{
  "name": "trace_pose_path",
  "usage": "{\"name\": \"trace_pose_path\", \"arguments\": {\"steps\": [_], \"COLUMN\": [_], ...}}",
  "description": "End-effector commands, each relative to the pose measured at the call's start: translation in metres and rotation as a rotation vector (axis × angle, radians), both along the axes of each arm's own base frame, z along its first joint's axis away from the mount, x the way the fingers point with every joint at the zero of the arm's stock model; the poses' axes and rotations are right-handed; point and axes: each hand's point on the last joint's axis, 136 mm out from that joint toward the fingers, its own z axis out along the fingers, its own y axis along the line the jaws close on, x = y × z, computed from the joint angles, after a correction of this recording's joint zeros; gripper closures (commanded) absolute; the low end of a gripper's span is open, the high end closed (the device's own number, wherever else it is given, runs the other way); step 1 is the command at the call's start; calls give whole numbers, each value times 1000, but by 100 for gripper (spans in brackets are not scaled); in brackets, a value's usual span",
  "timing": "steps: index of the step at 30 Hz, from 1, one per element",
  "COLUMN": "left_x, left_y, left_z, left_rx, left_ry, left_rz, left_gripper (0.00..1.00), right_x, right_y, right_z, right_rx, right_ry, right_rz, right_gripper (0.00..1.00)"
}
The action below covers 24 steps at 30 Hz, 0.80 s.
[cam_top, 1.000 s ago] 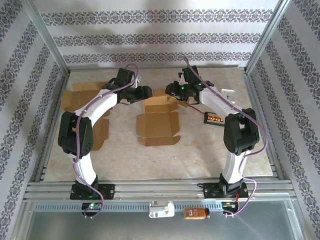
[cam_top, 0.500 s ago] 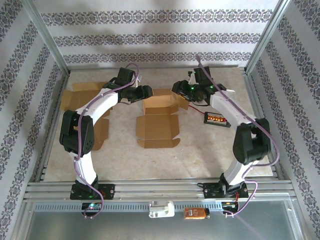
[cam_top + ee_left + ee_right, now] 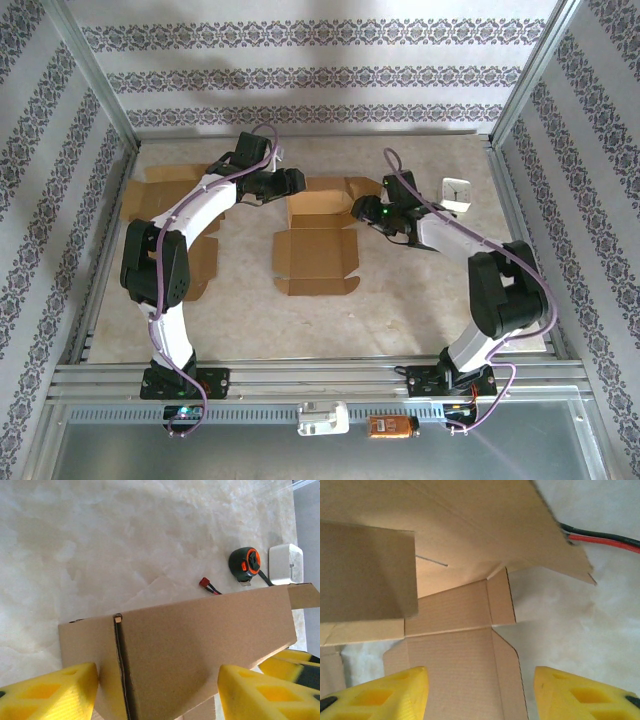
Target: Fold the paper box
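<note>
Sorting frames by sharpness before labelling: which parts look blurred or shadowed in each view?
Top external: even light, only faint shadows around the paper box. Left wrist: the yellow fingers are soft, the tape measure is crisp. Right wrist: the near raised flap is blurred and dim, while the creases beyond it are sharper.

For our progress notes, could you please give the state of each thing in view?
paper box: partly folded, rear wall raised, front flaps flat
left gripper: open, astride the raised wall
right gripper: open, above the box's right side
spare cardboard: flat, unfolded
tape measure: on its side
</note>
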Motion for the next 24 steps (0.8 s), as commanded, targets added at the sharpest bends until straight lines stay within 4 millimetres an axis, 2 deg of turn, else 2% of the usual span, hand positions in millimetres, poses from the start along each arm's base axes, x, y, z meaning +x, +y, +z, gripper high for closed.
{"name": "trace_pose_path", "arguments": {"steps": [1, 5, 12, 16, 20, 24], "left_x": [3, 3, 3, 4, 4, 3], "left_y": [4, 4, 3, 3, 3, 6], "left_z": [-1, 1, 3, 3, 8, 22], "left_rx": [10, 7, 5, 9, 4, -5], "left_ry": [8, 3, -2, -3, -16, -54], "left_rz": [-6, -8, -15, -11, -9, 7], "left_gripper": [36, 36, 37, 38, 38, 38], "right_x": [24, 36, 43, 44, 42, 36], "right_y": [3, 2, 13, 17, 15, 15], "right_z": [-4, -18, -40, -50, -55, -45], "right_rx": [-34, -40, -54, -41, -39, -17], "right_ry": [-103, -127, -127, -120, -121, -154], "right_rz": [-45, -87, -79, -67, -74, -64], "right_gripper": [45, 44, 40, 46, 48, 48]}}
